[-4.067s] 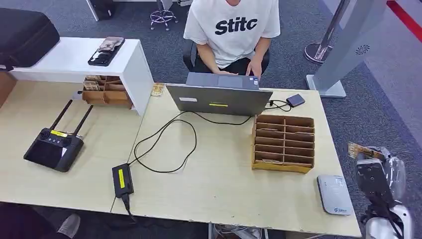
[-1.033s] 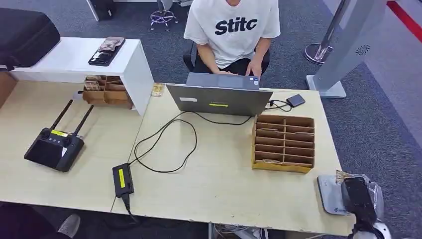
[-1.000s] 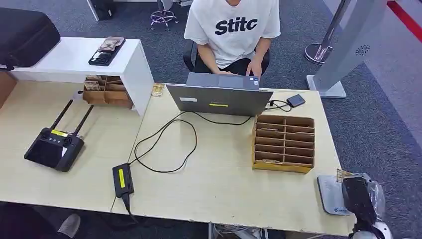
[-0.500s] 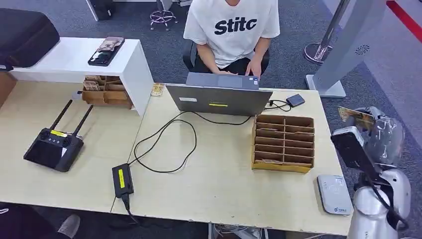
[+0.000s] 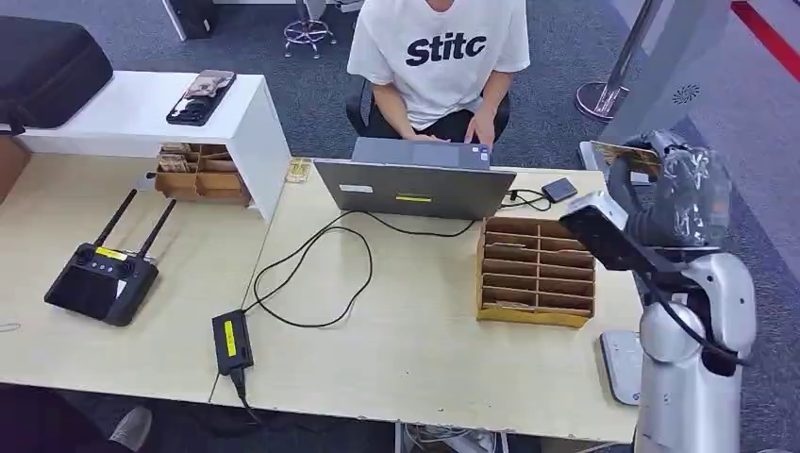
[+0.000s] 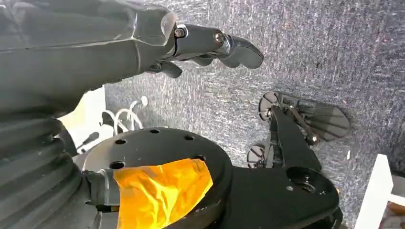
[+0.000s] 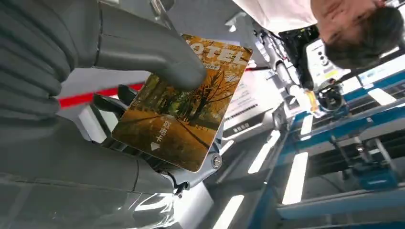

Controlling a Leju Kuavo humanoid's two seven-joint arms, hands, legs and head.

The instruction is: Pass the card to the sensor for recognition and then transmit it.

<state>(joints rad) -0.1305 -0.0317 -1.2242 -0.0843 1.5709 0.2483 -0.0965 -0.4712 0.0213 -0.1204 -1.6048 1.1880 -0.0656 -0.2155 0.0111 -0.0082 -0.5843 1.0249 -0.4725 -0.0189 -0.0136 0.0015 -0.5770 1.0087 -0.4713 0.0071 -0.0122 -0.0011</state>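
One card (image 7: pixel 181 102) is in my right hand (image 5: pixel 675 184), pinched flat between the thumb and the fingers behind it. The printed face shows autumn trees and the lettering "OTEL" along one edge. In the head view my right arm is raised above the right end of the desk (image 5: pixel 406 349), and the card (image 5: pixel 625 157) projects from the hand toward the person (image 5: pixel 439 57) seated behind the laptop (image 5: pixel 415 189).

Status of the sensor step: the card reader (image 5: pixel 618 363) lies flat on the desk near its front right corner, partly hidden by my forearm. The card is well apart from it and high above it. From these views alone I cannot confirm that a read has registered; no indicator is legible.

Status of the handover step: not complete. The card is in my grip, and the person's hands rest at the laptop, not reaching for it. I judge the arm posture to fit an offer toward the person. The cardboard sorter (image 5: pixel 538 272) stands between laptop and reader; its slots could also receive the card.

My left hand (image 6: pixel 210 45) hangs beside my body over grey carpet. Its fingers are curled inward and hold nothing.

Remaining, in my judgement: extend the card within reach, wait for a secure take, then loosen the thumb.
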